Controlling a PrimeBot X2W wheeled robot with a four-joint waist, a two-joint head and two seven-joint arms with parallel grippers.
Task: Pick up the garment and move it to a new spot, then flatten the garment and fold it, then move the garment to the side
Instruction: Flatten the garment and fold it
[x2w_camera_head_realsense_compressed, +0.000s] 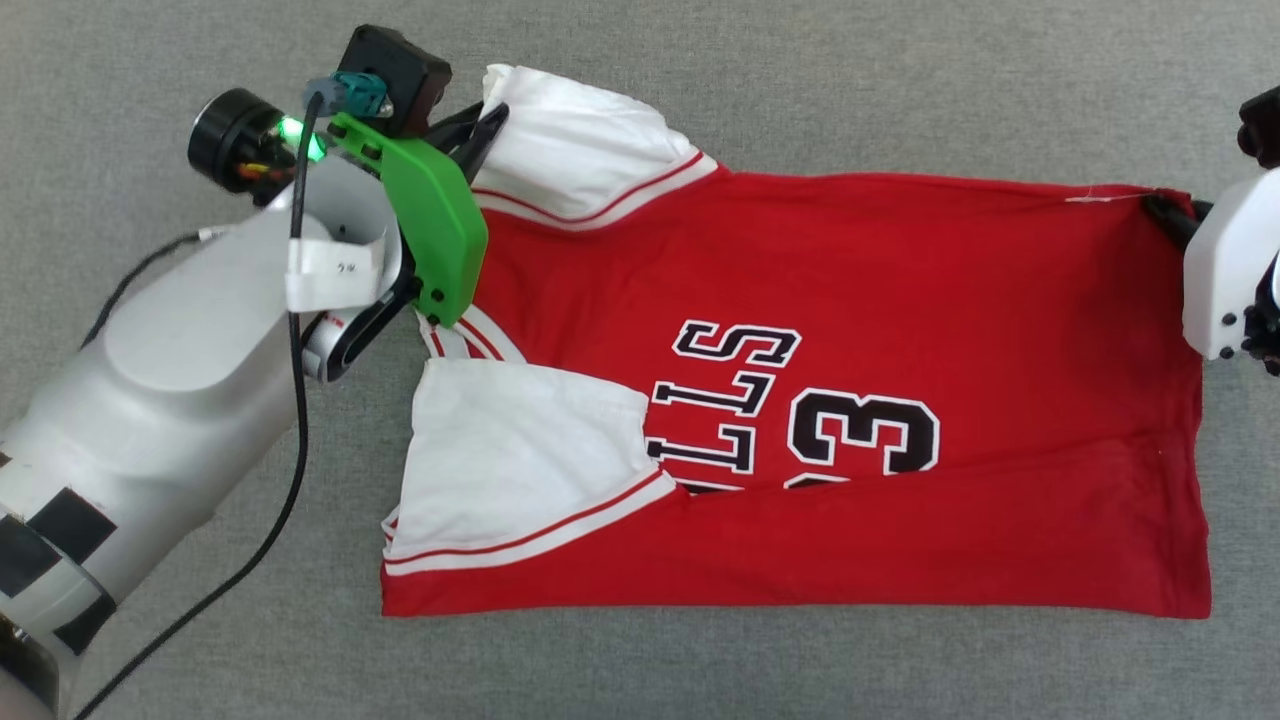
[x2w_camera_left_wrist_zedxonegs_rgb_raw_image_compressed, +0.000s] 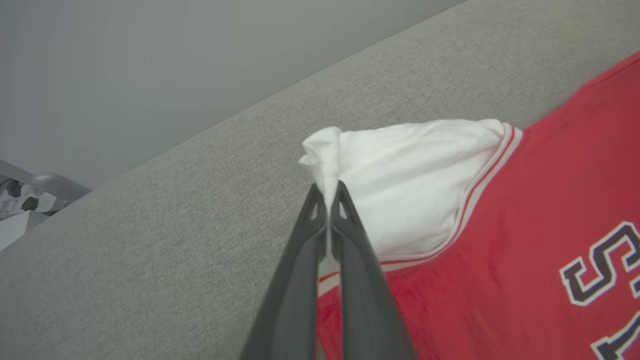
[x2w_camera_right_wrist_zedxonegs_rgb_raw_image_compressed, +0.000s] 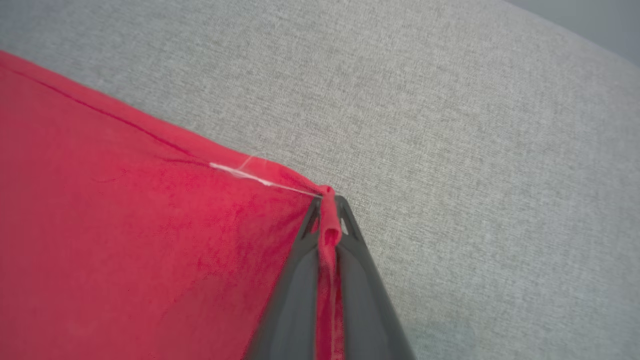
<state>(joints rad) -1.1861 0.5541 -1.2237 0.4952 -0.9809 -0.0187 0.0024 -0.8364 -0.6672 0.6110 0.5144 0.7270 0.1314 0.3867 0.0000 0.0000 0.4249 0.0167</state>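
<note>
garment (x2w_camera_head_realsense_compressed: 880, 280): flat on grey surface (x2w_camera_head_realsense_compressed: 800, 80), long axis left-to-right | left gripper (x2w_camera_head_realsense_compressed: 488, 128): clamped on far white sleeve tip | right gripper (x2w_camera_head_realsense_compressed: 1162, 212): pinching far red hem corner | far edge spans both grips; next move likely draws it toward the near edge

The red cloth jersey (x2w_camera_head_realsense_compressed: 900, 300) has white sleeves, red-and-white striped trim and black white-outlined letters and a 3; the woven fabric-covered table (x2w_camera_head_realsense_compressed: 800, 80) is plain grey.
</note>
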